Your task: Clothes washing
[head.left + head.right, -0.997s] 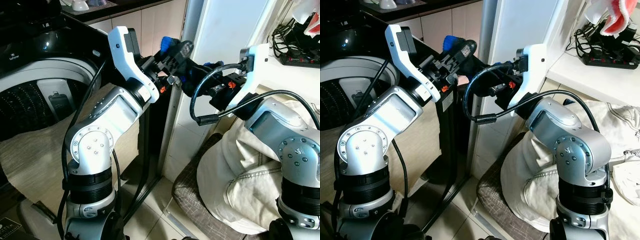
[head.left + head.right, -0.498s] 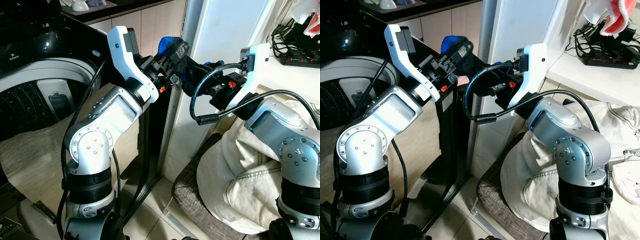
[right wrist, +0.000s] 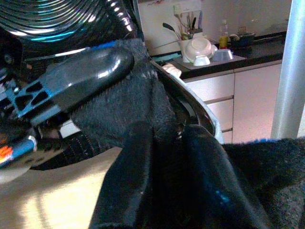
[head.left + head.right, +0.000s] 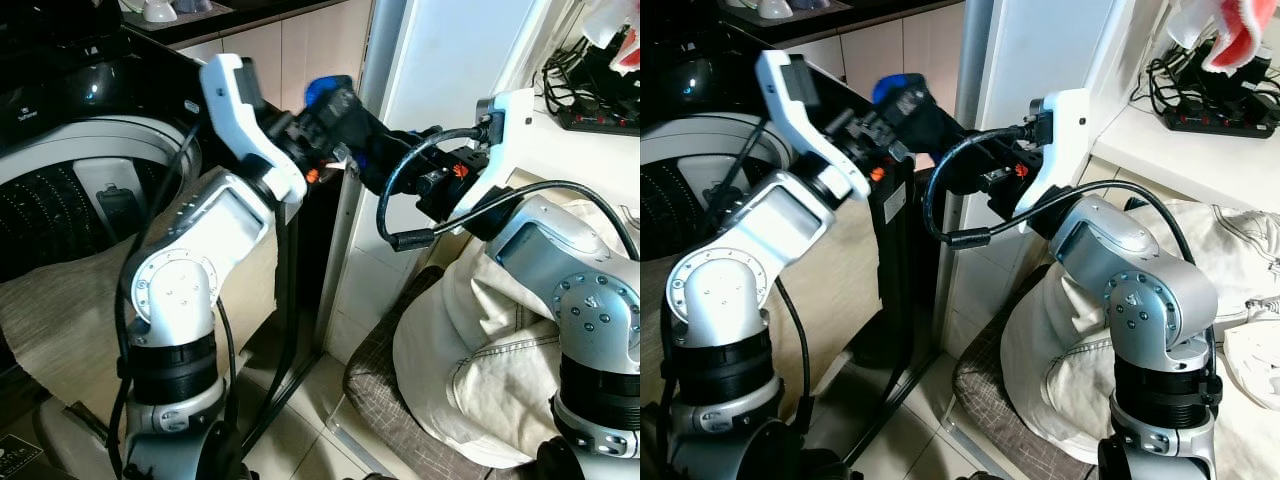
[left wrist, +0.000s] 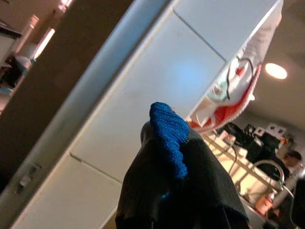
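Item: one dark knitted garment with a bright blue cuff (image 4: 330, 95), probably a sock or glove, held up at chest height between the two arms, at about 12 o'clock from the head camera. Left pincer (image 4: 340, 105) was clamped on its blue-edged end; right pincer (image 4: 405, 160) was clamped on the darker part just beside it, so both held the same piece, with the cloth bunched between them. In the left wrist view the blue ribbing (image 5: 169, 133) stood above the black cloth; in the right wrist view the black fabric (image 3: 143, 114) was wrapped over the right pincer's fingers (image 3: 138, 167). Handling, as judged: light, soft, limp, not fragile; it would sag and fold wherever unsupported and could cling to the finger pads on release. Best hold judged to be the thicker ribbed cuff, pinched through both layers. Surroundings: top-loading washing machine (image 4: 60, 130) at 9 to 10 o'clock, lid up, ribbed drum (image 4: 45, 205) showing; beige cloth (image 4: 70, 310) draped over its front; a grey upright post (image 4: 365, 150) and white panel (image 4: 450, 50) directly behind the pincers; a cream fabric bundle (image 4: 480, 350) on a grey checked cushion (image 4: 390, 400) at 4 o'clock; a power strip with cables (image 4: 1220, 110) on a shelf at 2 o'clock. Obstruction, as judged: the left arm's own forearm lay between garment and drum.
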You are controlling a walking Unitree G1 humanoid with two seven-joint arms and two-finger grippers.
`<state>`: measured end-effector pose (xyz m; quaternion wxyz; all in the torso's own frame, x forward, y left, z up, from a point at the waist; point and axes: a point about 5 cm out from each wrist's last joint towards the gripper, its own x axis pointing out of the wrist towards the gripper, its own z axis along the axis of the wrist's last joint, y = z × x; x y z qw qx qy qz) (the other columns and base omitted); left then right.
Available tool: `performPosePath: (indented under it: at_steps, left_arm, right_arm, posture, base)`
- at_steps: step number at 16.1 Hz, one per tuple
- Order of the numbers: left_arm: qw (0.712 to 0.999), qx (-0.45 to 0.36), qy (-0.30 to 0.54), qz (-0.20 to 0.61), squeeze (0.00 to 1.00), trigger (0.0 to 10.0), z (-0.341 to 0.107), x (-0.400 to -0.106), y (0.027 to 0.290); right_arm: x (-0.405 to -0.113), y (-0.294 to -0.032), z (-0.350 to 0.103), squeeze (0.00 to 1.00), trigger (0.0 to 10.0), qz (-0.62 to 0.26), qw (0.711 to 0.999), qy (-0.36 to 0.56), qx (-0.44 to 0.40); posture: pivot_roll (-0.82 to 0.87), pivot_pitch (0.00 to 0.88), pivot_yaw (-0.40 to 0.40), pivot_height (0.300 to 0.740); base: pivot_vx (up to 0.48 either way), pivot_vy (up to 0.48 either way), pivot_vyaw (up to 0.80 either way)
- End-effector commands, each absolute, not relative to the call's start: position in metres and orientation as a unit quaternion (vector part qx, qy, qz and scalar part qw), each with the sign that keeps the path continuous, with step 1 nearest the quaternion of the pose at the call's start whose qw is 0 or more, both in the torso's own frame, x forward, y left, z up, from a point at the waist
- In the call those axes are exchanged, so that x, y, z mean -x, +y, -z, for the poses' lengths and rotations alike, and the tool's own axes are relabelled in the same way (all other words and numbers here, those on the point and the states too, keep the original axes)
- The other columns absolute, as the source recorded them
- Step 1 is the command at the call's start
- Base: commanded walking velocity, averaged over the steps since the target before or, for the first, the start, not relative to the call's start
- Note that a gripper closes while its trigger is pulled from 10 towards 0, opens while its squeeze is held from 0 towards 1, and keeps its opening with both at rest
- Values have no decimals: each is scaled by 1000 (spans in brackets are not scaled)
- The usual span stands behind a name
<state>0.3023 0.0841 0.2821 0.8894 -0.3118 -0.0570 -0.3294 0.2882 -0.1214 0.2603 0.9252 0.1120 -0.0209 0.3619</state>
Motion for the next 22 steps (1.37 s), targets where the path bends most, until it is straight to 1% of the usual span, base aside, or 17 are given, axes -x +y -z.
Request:
performPosePath:
  at_steps: [1,2,3,4,5,6,7,8,10,11,12,13,14,15,16,18,22]
  left_arm:
    - [895,307,-73,317,0,0,-290,-306,89]
    - [897,305,-76,312,0,0,-291,-307,91]
    - [914,278,-99,279,0,0,-300,-314,105]
    - [933,247,-129,230,0,0,-312,-324,127]
    - [952,191,-156,180,0,0,-325,-332,148]
    - [962,153,-163,157,0,0,-330,-335,157]
    - [978,68,-159,115,0,0,-333,-341,173]
    - [989,-53,-127,50,0,0,-323,-353,195]
    - [989,-108,-98,9,0,0,-309,-363,208]
    - [989,-129,-69,-15,0,4000,-294,-372,217]
    - [985,-167,-5,-48,0,10000,-261,-384,230]
    - [982,-170,48,-64,0,10000,-232,-390,239]
    - [982,-151,90,-65,0,10000,-210,-392,242]
    - [982,-139,112,-64,1000,10000,-196,-393,243]
    - [979,-145,124,-71,1000,10000,-191,-393,245]
    - [976,-154,134,-81,1000,10000,-195,-396,248]
    - [980,-137,121,-81,1000,10000,-206,-402,249]
  right_arm:
    - [-289,-120,-265,1000,10000,-365,925,-32,-104]
    - [-289,-119,-265,1000,10000,-364,925,-33,-101]
    - [-289,-115,-264,278,10000,-370,925,-27,-89]
    - [-286,-109,-264,0,10000,-392,916,-21,-75]
    - [-281,-102,-263,0,10000,-418,906,-17,-62]
    - [-279,-100,-262,0,10000,-426,903,-14,-58]
    - [-276,-96,-260,0,10000,-441,896,-4,-46]
    - [-275,-88,-258,0,10000,-450,892,1,-31]
    - [-278,-82,-258,0,10000,-446,895,0,-32]
    - [-280,-78,-258,0,10000,-444,895,-1,-32]
    - [-279,-69,-258,0,10000,-452,891,2,-35]
    - [-277,-62,-258,0,10000,-464,885,7,-36]
    - [-275,-56,-258,0,10000,-472,881,10,-35]
    - [-272,-53,-257,0,10000,-480,877,16,-34]
    - [-271,-52,-255,0,10000,-484,874,20,-33]
    - [-271,-55,-253,0,10000,-475,879,29,-29]
    - [-273,-62,-251,0,10000,-460,886,35,-33]
  posture:
    - [14,0,-67,740]
    - [14,0,-67,740]
    - [15,0,-66,740]
    - [18,0,-67,740]
    - [20,0,-67,740]
    - [19,0,-66,740]
    - [18,0,-62,740]
    - [22,0,-65,740]
    - [20,0,-66,740]
    - [25,0,-71,740]
    - [27,0,-74,740]
    - [27,0,-77,740]
    - [24,0,-80,740]
    - [18,0,-79,740]
    - [15,0,-77,740]
    - [7,0,-71,740]
    - [9,0,-69,740]
  base:
    - [0,0,0]
    - [0,0,0]
    - [0,0,0]
    - [0,0,0]
    - [0,0,0]
    - [0,0,0]
    - [0,0,0]
    - [0,0,0]
    - [0,0,0]
    - [0,0,0]
    - [0,0,0]
    - [0,0,0]
    - [0,0,0]
    - [0,0,0]
    - [0,0,0]
    - [0,0,0]
    - [0,0,0]
